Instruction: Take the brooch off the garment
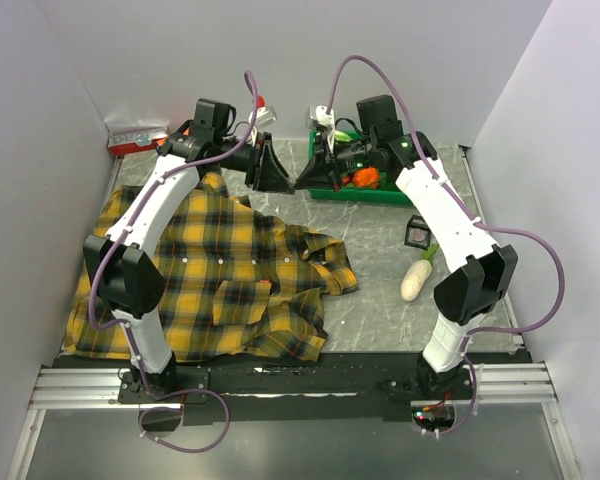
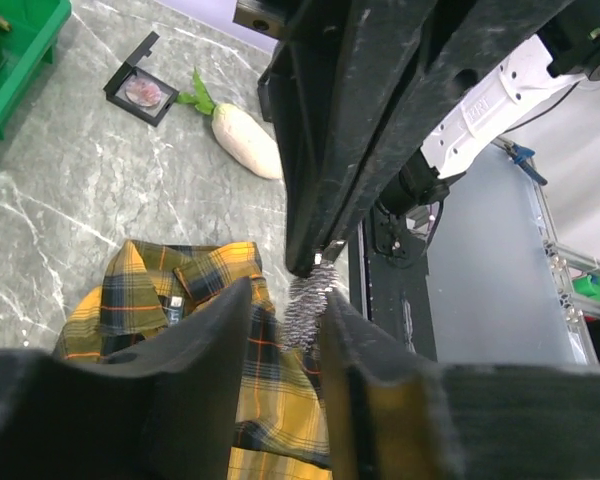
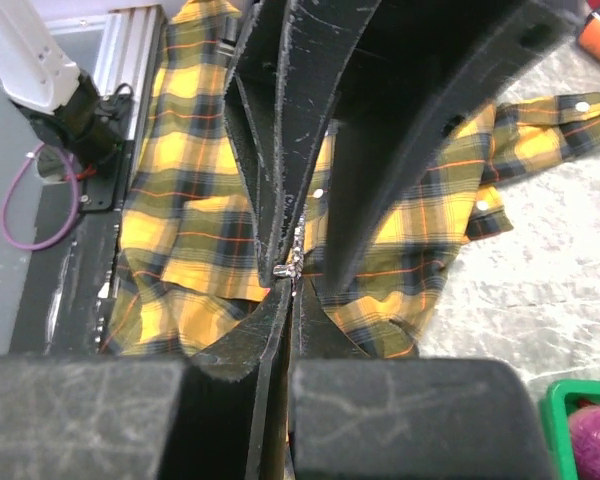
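The brooch (image 2: 307, 300), a small silvery ornament seen edge-on, hangs in the air above the table between the two grippers. It also glints in the right wrist view (image 3: 294, 262). My right gripper (image 3: 288, 285) is shut on its edge; its fingertips show from the left wrist (image 2: 318, 262). My left gripper (image 2: 286, 292) is open around the brooch, which lies against one finger (image 2: 348, 330). In the top view both grippers (image 1: 296, 185) meet tip to tip and hide the brooch. The yellow plaid garment (image 1: 220, 280) lies flat below, apart from it (image 2: 140, 300) (image 3: 180, 150).
A green bin (image 1: 370, 195) with an orange thing stands behind the right gripper. A white radish (image 1: 415, 278) and a small open compact (image 1: 418, 233) lie at the right. A red and white box (image 1: 137, 137) is at the back left. Walls close three sides.
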`<state>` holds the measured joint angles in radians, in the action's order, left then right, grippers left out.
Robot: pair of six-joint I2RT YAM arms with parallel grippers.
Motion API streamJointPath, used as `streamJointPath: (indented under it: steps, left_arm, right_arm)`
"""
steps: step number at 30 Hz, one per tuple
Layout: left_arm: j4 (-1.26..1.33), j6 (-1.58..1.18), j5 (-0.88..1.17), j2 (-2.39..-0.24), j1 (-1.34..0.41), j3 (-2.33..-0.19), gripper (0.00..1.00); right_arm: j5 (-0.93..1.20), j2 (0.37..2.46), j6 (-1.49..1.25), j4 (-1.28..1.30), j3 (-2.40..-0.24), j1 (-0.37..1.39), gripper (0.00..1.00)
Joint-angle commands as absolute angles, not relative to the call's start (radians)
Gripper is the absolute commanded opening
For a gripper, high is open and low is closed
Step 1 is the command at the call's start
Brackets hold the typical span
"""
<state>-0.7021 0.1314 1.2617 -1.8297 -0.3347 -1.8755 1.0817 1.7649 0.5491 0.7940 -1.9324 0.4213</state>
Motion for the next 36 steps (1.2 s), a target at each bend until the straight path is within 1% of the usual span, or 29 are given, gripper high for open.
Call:
streamJointPath:
  steps: [1,5,10,20,23,28,32,36]
  left_arm:
    - [-0.742,0.271,1.212,-1.821,-0.313,-1.887,0.43]
    - [-0.775,0.379,1.192,-1.769,-0.313,-1.842,0.5]
    - [-0.79,0.41,1.18,-1.74,-0.314,-1.822,0.55]
    - [-0.788,0.411,1.169,-1.749,-0.319,-1.827,0.55]
    - [-0.77,0.384,1.169,-1.746,-0.319,-1.833,0.53]
    - [-0.693,0.296,1.129,-1.749,-0.319,-1.85,0.49]
    - [-0.623,0.243,1.137,-1.729,-0.319,-1.821,0.47]
    - [-0.479,0.144,1.16,-1.684,-0.321,-1.761,0.48]
  right_arm:
    - [1.187,1.686,0.476,0.792,-1.953,0.44,0.01]
    - [1.206,1.692,0.42,0.752,-1.93,0.423,0.01]
    - [1.212,1.706,0.397,0.738,-1.931,0.419,0.01]
    - [1.21,1.717,0.368,0.721,-1.925,0.411,0.01]
    - [1.212,1.718,0.357,0.718,-1.919,0.41,0.01]
    - [1.218,1.724,0.318,0.693,-1.914,0.41,0.01]
    - [1.223,1.729,0.292,0.675,-1.905,0.41,0.01]
    - [1.221,1.729,0.273,0.669,-1.891,0.408,0.01]
